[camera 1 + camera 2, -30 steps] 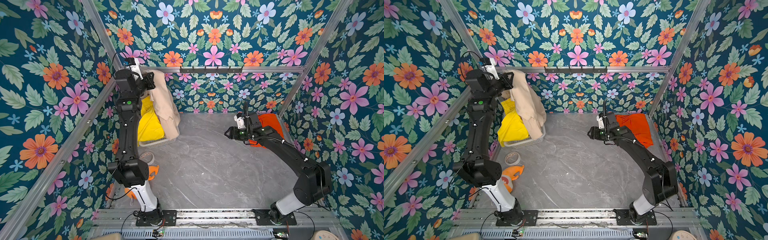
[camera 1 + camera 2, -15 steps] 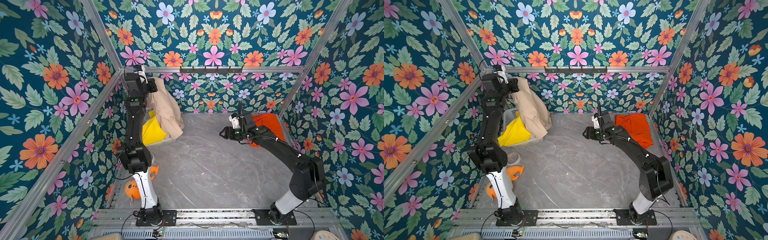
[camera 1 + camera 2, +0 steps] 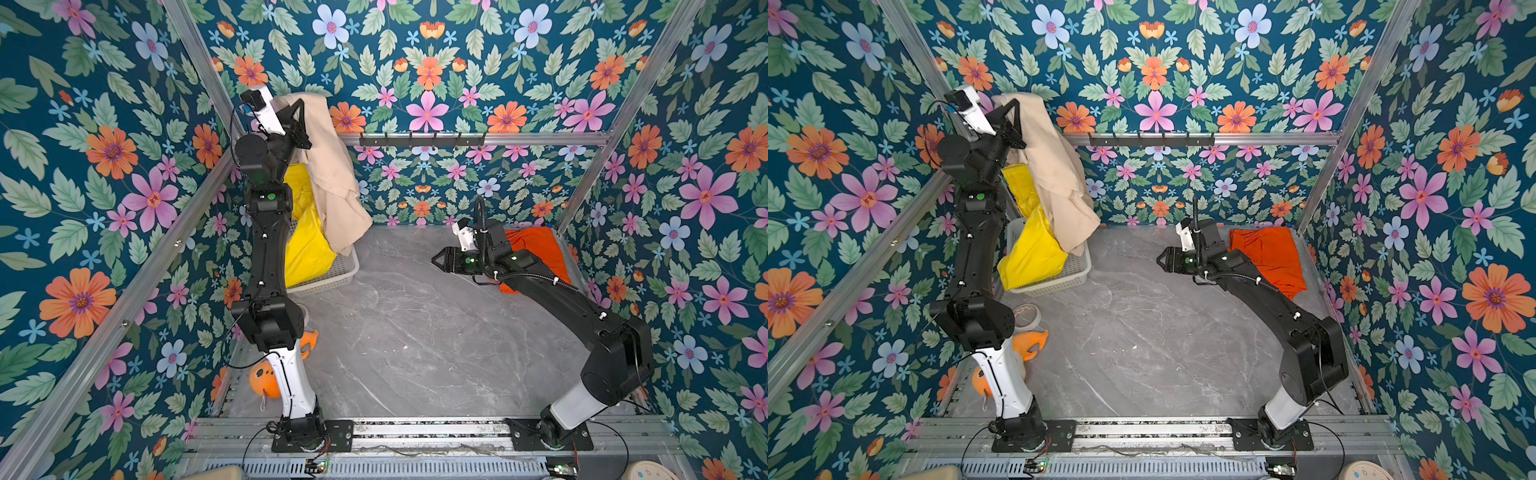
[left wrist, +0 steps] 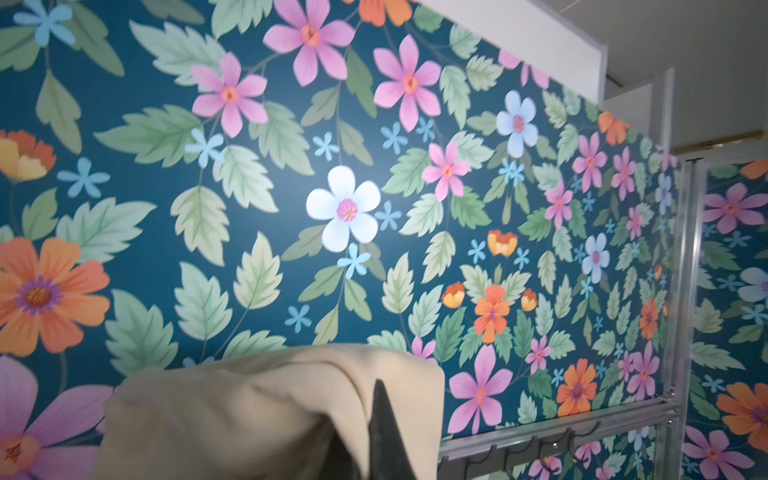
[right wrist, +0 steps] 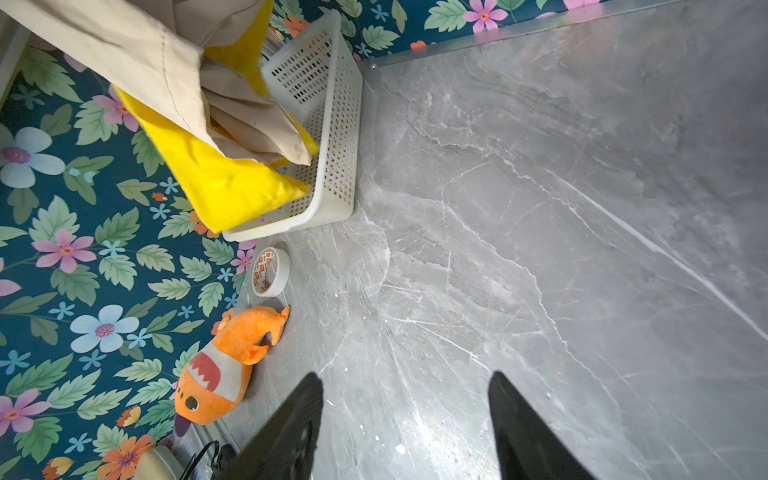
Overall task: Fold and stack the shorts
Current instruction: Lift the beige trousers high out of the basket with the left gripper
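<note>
Floral walls (image 3: 415,62) enclose a grey marble tabletop (image 3: 415,332). The left gripper (image 3: 300,109) pinches the beige shorts (image 3: 332,178) high above its far-left corner; the right gripper (image 5: 405,382) stands spread, empty.

beige shorts (image 3: 332,178): hanging high | yellow shorts (image 3: 307,253): dangling beneath | orange shorts (image 3: 540,247): lying flat

Ahead of the right jaws the tabletop (image 5: 540,208) lies bare and wide open. Beyond, off to one side, basket (image 5: 336,124), tape (image 5: 284,266) and fish (image 5: 224,365) crowd the wall. Beige shorts (image 3: 332,178) and yellow shorts (image 3: 307,249), hanging below the left jaws, block the basket's mouth.
</note>
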Robot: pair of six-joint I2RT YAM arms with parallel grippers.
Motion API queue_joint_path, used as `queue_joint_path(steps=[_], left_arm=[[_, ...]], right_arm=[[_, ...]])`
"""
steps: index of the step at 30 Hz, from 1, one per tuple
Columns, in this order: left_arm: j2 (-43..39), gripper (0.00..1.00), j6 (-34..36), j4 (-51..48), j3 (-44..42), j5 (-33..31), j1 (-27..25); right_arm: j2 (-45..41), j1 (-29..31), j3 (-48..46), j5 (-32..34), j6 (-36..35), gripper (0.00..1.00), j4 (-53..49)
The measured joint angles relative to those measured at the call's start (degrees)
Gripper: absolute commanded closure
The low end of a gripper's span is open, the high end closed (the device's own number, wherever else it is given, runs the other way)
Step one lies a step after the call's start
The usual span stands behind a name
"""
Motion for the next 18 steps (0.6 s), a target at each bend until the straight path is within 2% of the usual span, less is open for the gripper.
queue_joint_path(steps=[8,13,18], left_arm=[[0.48,0.96,2.69,0.96,1.44,-2.99,-0.92],[4.46,0.97,5.66,0.79,4.35,-7.1,-1.01],[5.66,0.97,8.33,-0.94,3.43,-11.23,-0.83]], right_arm=[[0.72,0.94,1.03,-0.66,1.29,0.36,3.3],[1.75,1.49,1.81,-1.01,1.7,0.36,3.78],[6.43,5.55,4.61,-2.34,1.57,0.36,6.67]])
